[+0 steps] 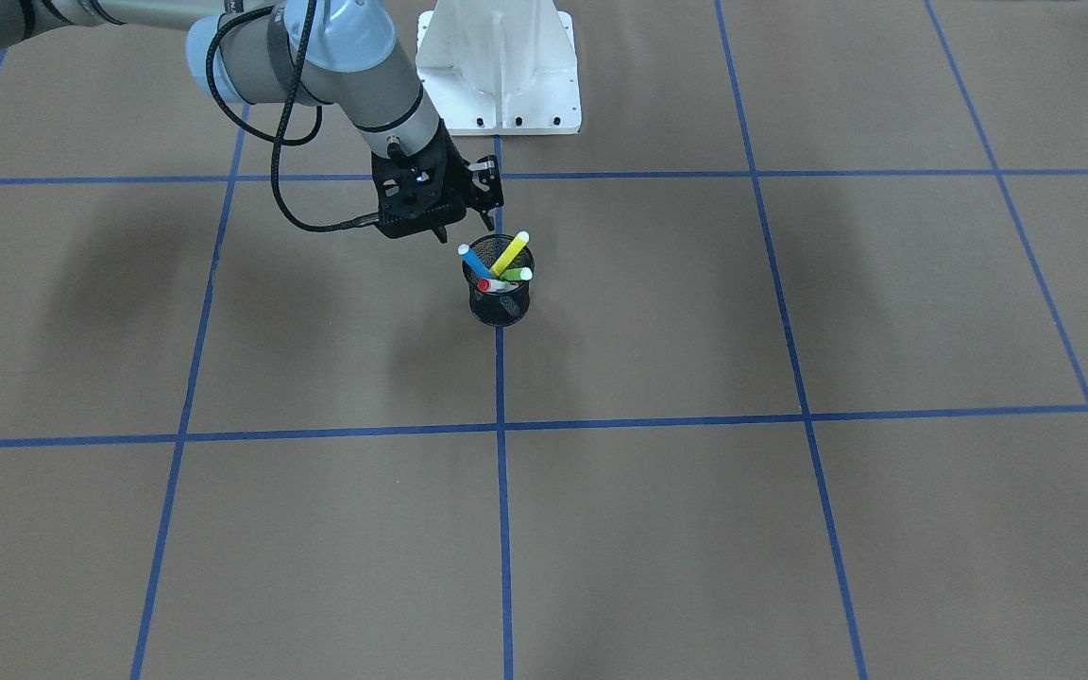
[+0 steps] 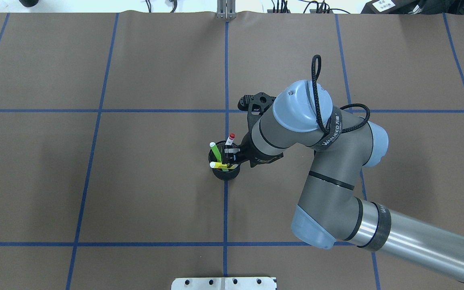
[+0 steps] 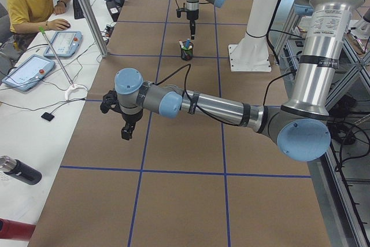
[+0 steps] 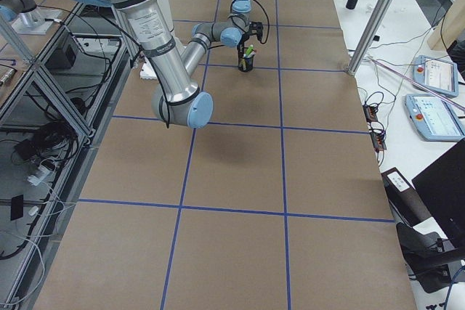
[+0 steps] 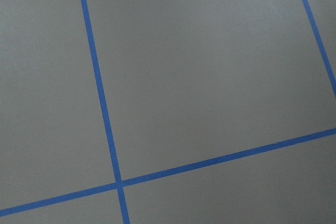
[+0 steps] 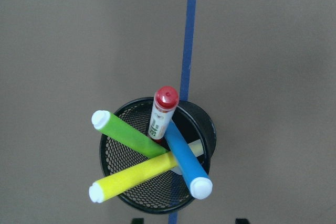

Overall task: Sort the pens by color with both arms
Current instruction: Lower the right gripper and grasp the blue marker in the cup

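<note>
The right pincer [image 1: 465, 225] hangs spread just above the cup [image 6: 209, 129], whose blue pen [image 6: 184, 156], green pen [image 6: 128, 135], yellow pen [image 6: 134, 177] and red-capped pen [image 6: 163, 111] fan out right beneath it, likely to line up a single pick, while I cannot tell the state of the left pincer [image 3: 126, 132], parked well apart.

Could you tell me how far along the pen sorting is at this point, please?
Nothing is sorted yet: the blue pen, green pen, yellow pen and red-capped pen all stand in the black mesh cup. In hand: the right gripper hangs open just above the cup, holding nothing. The left gripper hovers far from the cup. Left: taking out and grouping all four.
</note>
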`<state>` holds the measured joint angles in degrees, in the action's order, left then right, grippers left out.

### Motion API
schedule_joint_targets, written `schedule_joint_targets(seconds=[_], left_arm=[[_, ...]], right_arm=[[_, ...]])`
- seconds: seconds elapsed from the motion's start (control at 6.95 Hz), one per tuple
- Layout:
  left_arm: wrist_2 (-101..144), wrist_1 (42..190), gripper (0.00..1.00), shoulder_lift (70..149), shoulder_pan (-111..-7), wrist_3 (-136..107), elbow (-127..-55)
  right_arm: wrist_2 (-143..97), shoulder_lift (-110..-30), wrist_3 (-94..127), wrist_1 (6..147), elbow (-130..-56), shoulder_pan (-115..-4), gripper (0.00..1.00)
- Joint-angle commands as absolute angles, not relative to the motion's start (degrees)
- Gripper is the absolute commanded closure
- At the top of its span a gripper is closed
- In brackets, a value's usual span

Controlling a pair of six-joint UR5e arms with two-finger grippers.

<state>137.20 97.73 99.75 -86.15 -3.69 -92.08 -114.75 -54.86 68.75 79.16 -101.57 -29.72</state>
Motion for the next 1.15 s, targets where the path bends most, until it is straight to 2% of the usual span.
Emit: schedule_joint_targets(seconds=[0.0,0.14,1.01], left_arm=[[137.2,97.7,0.0,99.8,-86.0,-3.7,-92.1],[137.2,97.7,0.0,99.8,-86.0,-3.7,-92.1],[137.2,97.7,0.0,99.8,-85.9,-3.7,-92.0]], right_arm=[[-114.3,-54.9,66.9,77.3,-100.1,-30.8,0.35],[-114.3,-54.8,66.9,77.3,-100.1,-30.8,0.42],[-113.6,-54.8,67.0,75.0,-97.9,-30.7,0.44]])
